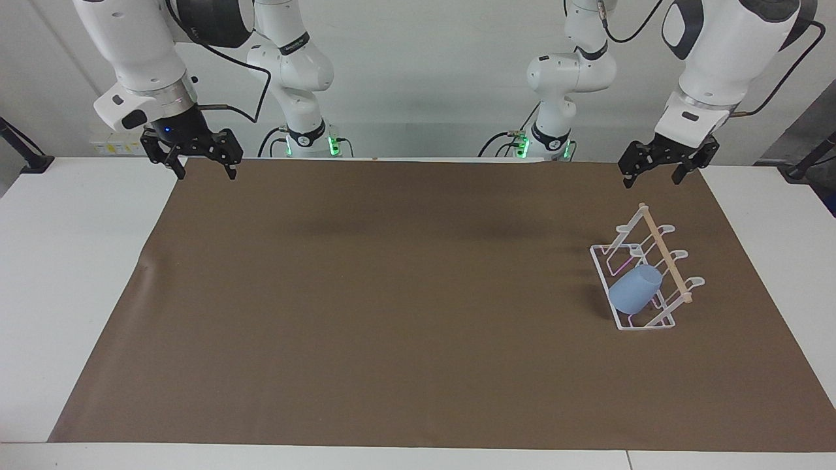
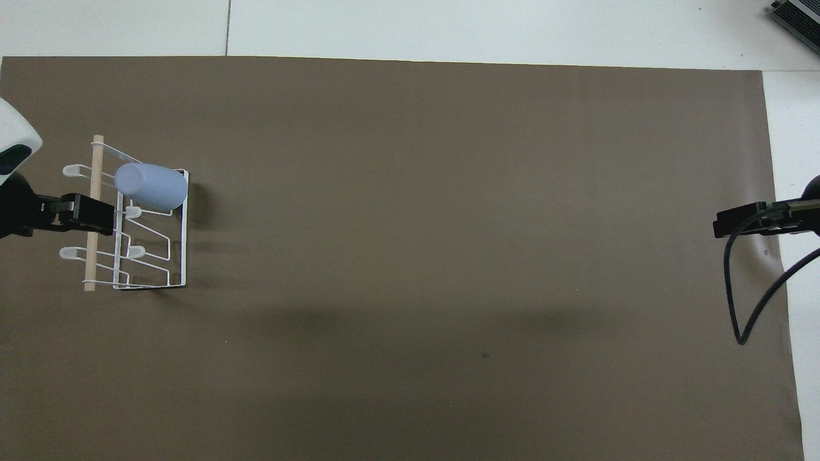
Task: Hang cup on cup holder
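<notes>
The light-blue cup [image 1: 634,291] rests tilted on a prong of the white wire cup holder [image 1: 643,326], at the rack's end farther from the robots. It also shows in the overhead view [image 2: 152,186], on the cup holder [image 2: 184,243] with its wooden rod [image 2: 95,182]. My left gripper [image 1: 653,181] is open and empty, raised well above the rack's nearer end; in the overhead view my left gripper [image 2: 96,214] overlaps the rod. My right gripper [image 1: 204,175] is open and empty, waiting in the air at the right arm's end of the table, and shows in the overhead view [image 2: 724,225].
A brown mat [image 1: 392,313] covers most of the white table [image 1: 72,261]. The rack stands on the mat at the left arm's end. A black cable [image 2: 737,301] hangs from the right arm.
</notes>
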You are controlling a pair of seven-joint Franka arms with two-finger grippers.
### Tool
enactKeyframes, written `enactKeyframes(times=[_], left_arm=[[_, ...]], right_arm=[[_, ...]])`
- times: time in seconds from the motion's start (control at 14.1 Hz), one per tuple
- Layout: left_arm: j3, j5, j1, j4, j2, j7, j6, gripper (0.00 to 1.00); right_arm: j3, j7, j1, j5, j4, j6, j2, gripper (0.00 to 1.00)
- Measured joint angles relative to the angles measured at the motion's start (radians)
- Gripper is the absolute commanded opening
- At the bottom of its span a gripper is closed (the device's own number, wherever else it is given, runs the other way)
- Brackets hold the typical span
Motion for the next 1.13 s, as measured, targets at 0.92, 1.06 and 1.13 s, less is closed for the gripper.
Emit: enactKeyframes(times=[0.92,1.06,1.13], left_arm=[[0.022,-0.126,0.017,-0.033,-0.059,0.01,-0.011,1.0],[0.022,-0.126,0.017,-0.045,-0.06,0.01,-0.011,1.0],[0.022,-0.126,0.017,-0.046,-0.06,0.01,-0.011,1.0]], right_arm=[[0.0,0.0,0.0,0.0,0.0,0.0,0.0,1.0],[0.0,0.0,0.0,0.0,0.0,0.0,0.0,1.0],[0.0,0.0,0.0,0.0,0.0,0.0,0.0,1.0]])
